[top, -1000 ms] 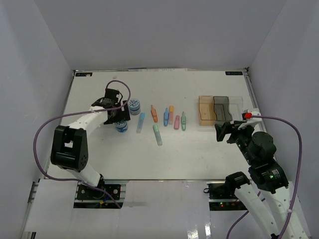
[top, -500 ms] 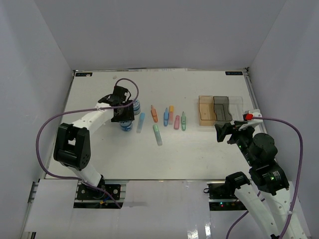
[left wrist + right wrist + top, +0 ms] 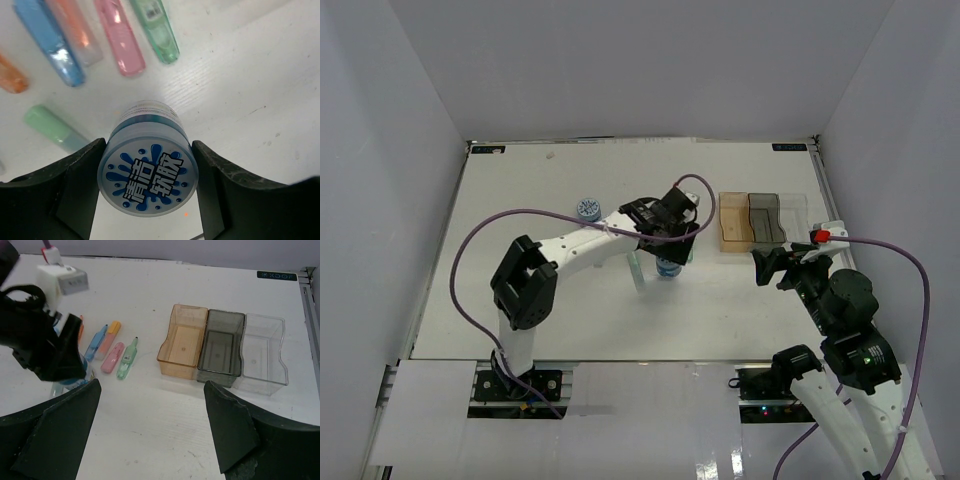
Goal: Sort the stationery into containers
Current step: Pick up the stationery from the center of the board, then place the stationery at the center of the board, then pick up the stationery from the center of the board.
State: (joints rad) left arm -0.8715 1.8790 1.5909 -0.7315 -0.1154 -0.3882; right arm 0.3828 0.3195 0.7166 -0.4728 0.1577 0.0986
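My left gripper [image 3: 668, 255] is shut on a round blue-and-white tub [image 3: 147, 172], held just above the table in front of the marker row. The left wrist view shows blue [image 3: 50, 42], orange [image 3: 75, 30], pink [image 3: 120, 37], green [image 3: 155, 27] and mint [image 3: 55, 130] markers lying beyond it. The second tub [image 3: 588, 208] stands at the left. The amber [image 3: 732, 222], grey [image 3: 765, 218] and clear [image 3: 798, 212] bins stand in a row to the right. My right gripper [image 3: 770, 268] is open and empty in front of the bins.
The left arm [image 3: 590, 245] lies across the middle of the table and hides most of the markers from above. White walls [image 3: 410, 150] close in the table on three sides. All three bins [image 3: 184, 340] hold nothing.
My left gripper has swung from the table's left side to the right with the tub, in front of the markers towards the bins. The right arm has not moved.
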